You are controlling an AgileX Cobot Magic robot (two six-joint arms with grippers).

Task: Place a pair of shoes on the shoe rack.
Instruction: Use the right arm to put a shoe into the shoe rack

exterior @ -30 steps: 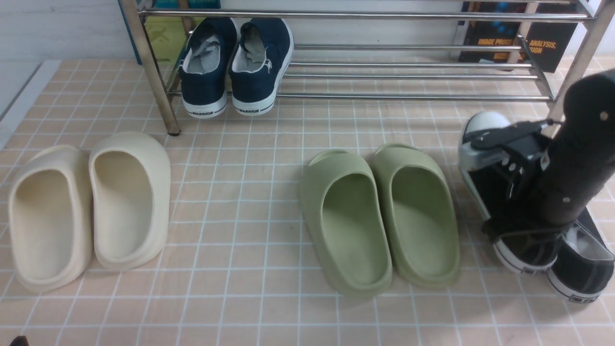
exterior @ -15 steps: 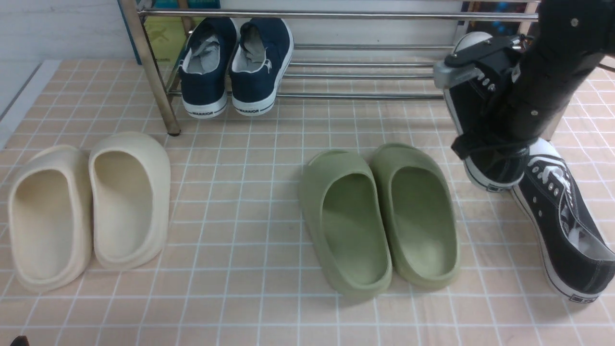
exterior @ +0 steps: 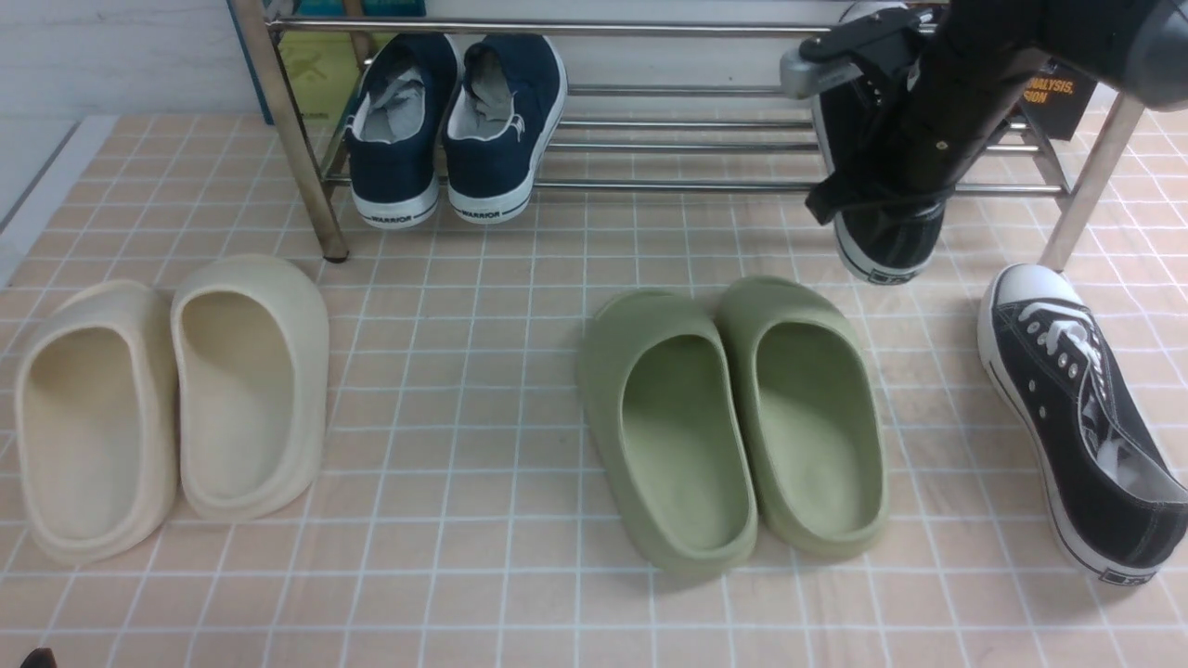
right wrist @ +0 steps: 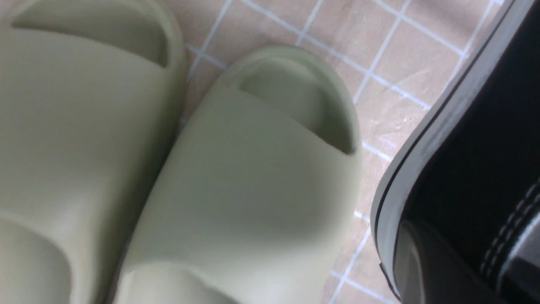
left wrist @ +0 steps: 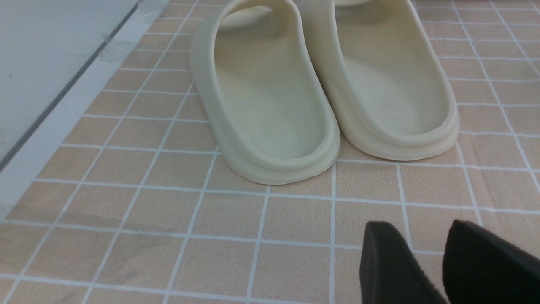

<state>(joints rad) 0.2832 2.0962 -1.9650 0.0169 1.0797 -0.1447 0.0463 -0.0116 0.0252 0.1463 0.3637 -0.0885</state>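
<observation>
right claw (exterior: 882, 197): clamped on held sneaker (exterior: 886, 250), black canvas, white striped sole; heel low, toe raised, clear of the floor (exterior: 464, 520)
shoe rack (exterior: 705, 186): shiny chrome tubes, thick legs, just behind held sneaker
other sneaker (exterior: 1081, 417): lying on peach tile-print floor; white rubber toe cap, white laces
left claw (left wrist: 426, 253): matte black fingers (left wrist: 392, 261) apart, empty, near smooth cream slippers (left wrist: 295, 105)

Cropping left gripper (left wrist: 417, 230) and cream slippers' (left wrist: 270, 105) toes at left wrist view's edges; blurring green slippers (right wrist: 236, 177) close up; hiding lifted black sneaker's (exterior: 882, 246) middle behind right arm (exterior: 956, 83).
</observation>
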